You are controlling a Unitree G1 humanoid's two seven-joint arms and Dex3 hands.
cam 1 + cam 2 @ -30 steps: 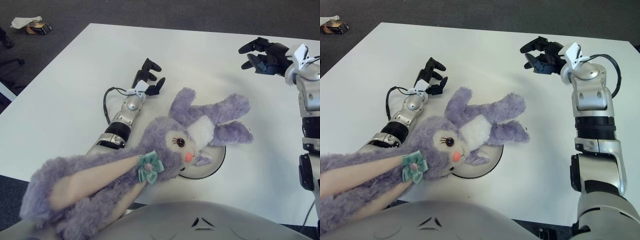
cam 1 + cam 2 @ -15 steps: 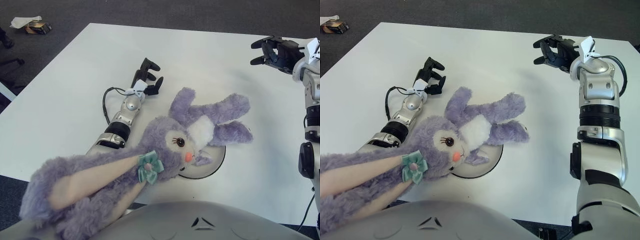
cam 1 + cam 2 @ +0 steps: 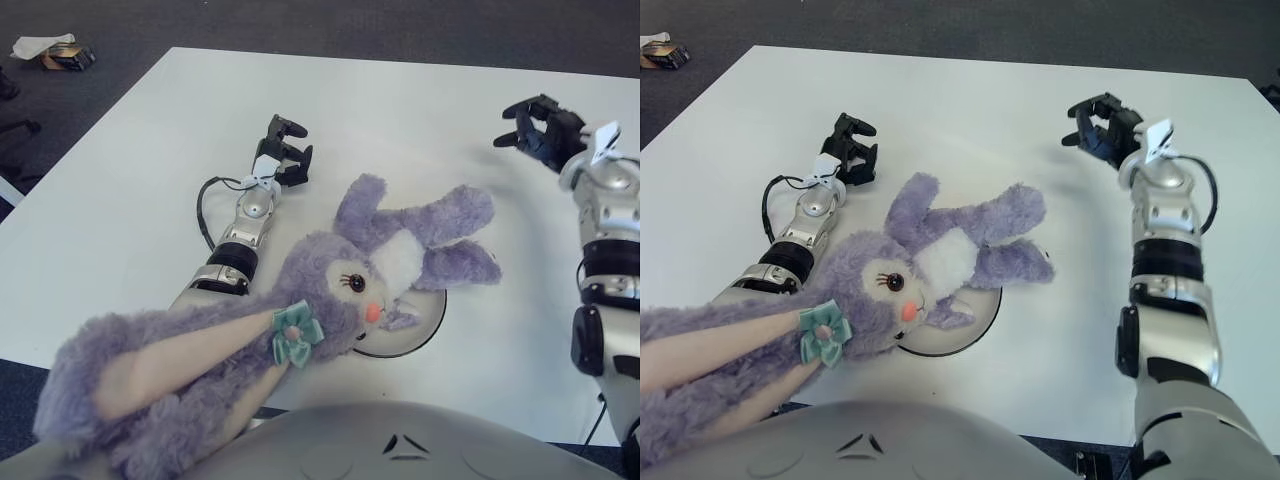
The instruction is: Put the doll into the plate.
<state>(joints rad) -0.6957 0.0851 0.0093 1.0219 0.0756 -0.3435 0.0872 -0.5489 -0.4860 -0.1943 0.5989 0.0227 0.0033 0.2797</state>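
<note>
Nearest the camera, the purple plush rabbit doll [image 3: 890, 290] is seen lying across the white plate [image 3: 975, 325], its head and upper body covering most of the plate while one long ear with a teal bow [image 3: 820, 333] trails off toward the robot's own body. Only the plate's front and right rim are left showing. The doll is judged to be placed already, or nearly so, since neither hand is touching it.

Farther out, the left hand [image 3: 848, 150] is found up and to the left of the doll, just beyond its raised limbs, with fingers loosely curled around nothing. Compared with a second ago, it has been drawn slightly farther from the doll.

The right hand [image 3: 1102, 125] is held well to the right of and beyond the doll, fingers spread and empty. Over the last second it was swung outward and then brought back lower. Both withdrawals suggest that the release is finished.

No brand, label or legible writing can be made out.
</note>
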